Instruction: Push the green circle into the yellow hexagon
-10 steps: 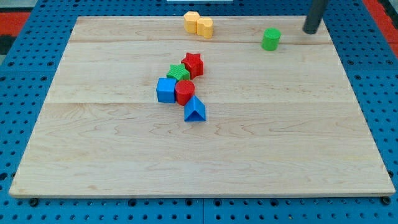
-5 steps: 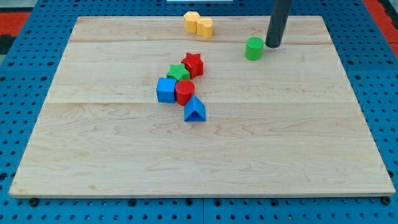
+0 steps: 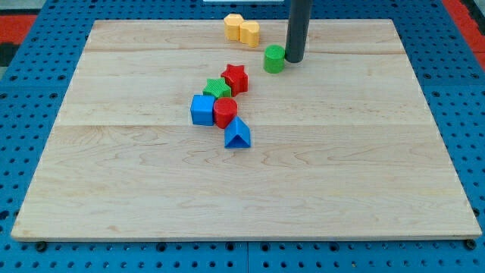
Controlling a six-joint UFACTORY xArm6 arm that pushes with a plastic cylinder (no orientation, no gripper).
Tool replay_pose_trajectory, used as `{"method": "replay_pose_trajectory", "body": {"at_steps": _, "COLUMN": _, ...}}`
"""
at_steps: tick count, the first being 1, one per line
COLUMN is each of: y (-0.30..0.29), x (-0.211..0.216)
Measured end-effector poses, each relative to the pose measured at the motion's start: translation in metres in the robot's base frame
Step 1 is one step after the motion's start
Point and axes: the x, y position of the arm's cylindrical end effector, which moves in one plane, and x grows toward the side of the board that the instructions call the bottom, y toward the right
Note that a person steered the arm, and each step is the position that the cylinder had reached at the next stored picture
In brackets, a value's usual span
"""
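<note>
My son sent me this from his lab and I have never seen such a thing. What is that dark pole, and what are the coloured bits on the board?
The dark pole is the end of a robot arm. It has no hand, only a rod; my tip slides on the wooden board and pushes blocks about. One camera looks down at the board at a slant. Nothing is held. Right now the tip stands against the view's right side of the green circle. To that block's upper left, near the view's top, lie the yellow hexagon and a second yellow block, side by side. Mid-board is a cluster: red star, green star, blue cube, red cylinder, blue triangle.
</note>
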Motion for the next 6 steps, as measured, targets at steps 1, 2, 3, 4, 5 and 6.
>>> {"method": "replay_pose_trajectory", "body": {"at_steps": 1, "y": 0.01, "x": 0.024}}
{"method": "replay_pose_trajectory", "body": {"at_steps": 2, "y": -0.013, "x": 0.019}}
{"method": "replay_pose_trajectory", "body": {"at_steps": 3, "y": -0.018, "x": -0.009}}
{"method": "replay_pose_trajectory", "body": {"at_steps": 4, "y": -0.086, "x": -0.016}}
{"method": "replay_pose_trajectory", "body": {"at_steps": 5, "y": -0.092, "x": -0.01}}
{"method": "replay_pose_trajectory", "body": {"at_steps": 6, "y": -0.089, "x": 0.035}}
